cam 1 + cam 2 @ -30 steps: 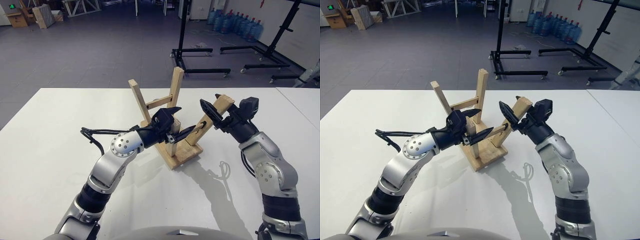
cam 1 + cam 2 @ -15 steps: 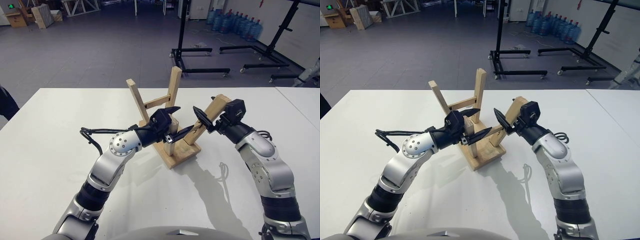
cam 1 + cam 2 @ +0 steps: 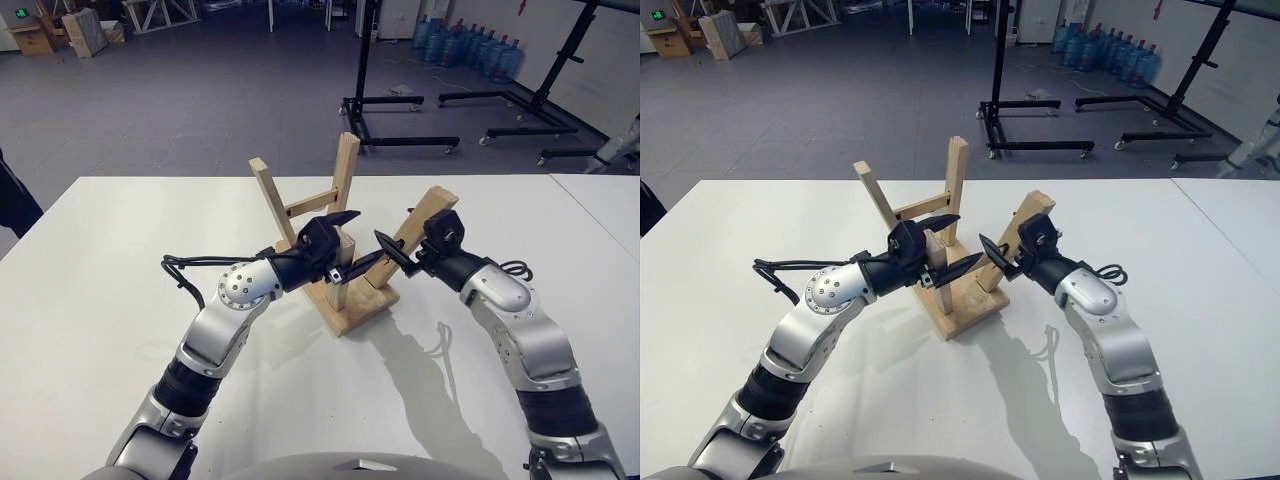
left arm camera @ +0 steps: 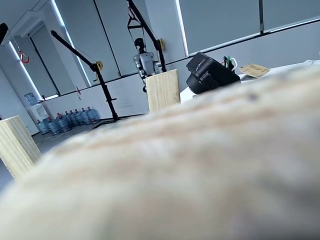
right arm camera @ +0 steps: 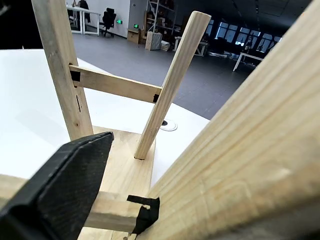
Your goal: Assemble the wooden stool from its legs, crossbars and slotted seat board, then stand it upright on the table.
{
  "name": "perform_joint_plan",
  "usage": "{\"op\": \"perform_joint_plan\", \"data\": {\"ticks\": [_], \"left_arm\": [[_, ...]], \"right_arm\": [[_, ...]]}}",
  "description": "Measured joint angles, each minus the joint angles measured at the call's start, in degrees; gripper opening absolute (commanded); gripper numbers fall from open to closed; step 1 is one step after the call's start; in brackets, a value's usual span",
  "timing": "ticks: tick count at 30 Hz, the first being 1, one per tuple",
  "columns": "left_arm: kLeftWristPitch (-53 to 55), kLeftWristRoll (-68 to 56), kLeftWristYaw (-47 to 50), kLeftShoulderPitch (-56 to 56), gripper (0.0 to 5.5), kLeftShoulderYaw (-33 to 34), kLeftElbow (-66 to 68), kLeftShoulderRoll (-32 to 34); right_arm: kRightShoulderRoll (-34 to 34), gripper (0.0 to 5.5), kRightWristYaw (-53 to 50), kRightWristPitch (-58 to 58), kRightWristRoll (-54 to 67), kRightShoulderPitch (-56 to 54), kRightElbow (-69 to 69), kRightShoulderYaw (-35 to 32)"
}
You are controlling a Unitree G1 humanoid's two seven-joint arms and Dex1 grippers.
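The wooden stool (image 3: pixel 352 305) lies upside down on the white table (image 3: pixel 110 270), seat board down and legs pointing up. A crossbar (image 3: pixel 312 203) joins the two far legs. My left gripper (image 3: pixel 352 242) grips the near leg (image 3: pixel 344 278), one finger behind it and one in front; blurred wood (image 4: pixel 200 165) sits close in the left wrist view. My right gripper (image 3: pixel 400 248) is open low on the slanted right leg (image 3: pixel 428 208). In the right wrist view that leg (image 5: pixel 240 150) runs beside one black finger (image 5: pixel 70 175), with a gap between them.
A black cable (image 3: pixel 185 268) loops in the air from my left arm. A second white table (image 3: pixel 610 200) adjoins at the right. Black wheeled stands (image 3: pixel 400 105) sit on the floor beyond the far edge. The table's near part and left side lie bare.
My right gripper has slid left and down along the slanted right leg, toward the seat board. The left gripper has stayed on the near leg, and the stool has barely moved.
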Motion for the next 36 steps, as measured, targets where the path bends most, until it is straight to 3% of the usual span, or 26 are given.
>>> {"op": "perform_joint_plan", "data": {"ticks": [9, 16, 26, 36], "left_arm": [[-0.73, -0.18, -0.05, -0.02, 3.67, 0.7, 1.22, -0.01], [-0.91, -0.15, -0.02, -0.03, 3.67, 0.7, 2.42, -0.01], [-0.62, -0.04, -0.01, -0.41, 3.67, 2.88, 2.75, 1.77], [2.6, -1.43, 1.53, 2.35, 3.67, 7.42, 0.59, 4.38]], "right_arm": [[-8.53, 4.07, 2.8, 1.69, -4.13, -5.16, 0.77, 4.48], [-8.2, 4.07, 2.87, 0.69, -3.96, -5.63, 2.04, 5.47], [0.36, 4.07, 5.68, 0.43, 9.91, -0.29, 1.04, -3.62], [-1.34, 4.07, 14.16, -1.33, 17.47, 9.21, -5.28, -8.2]]}}
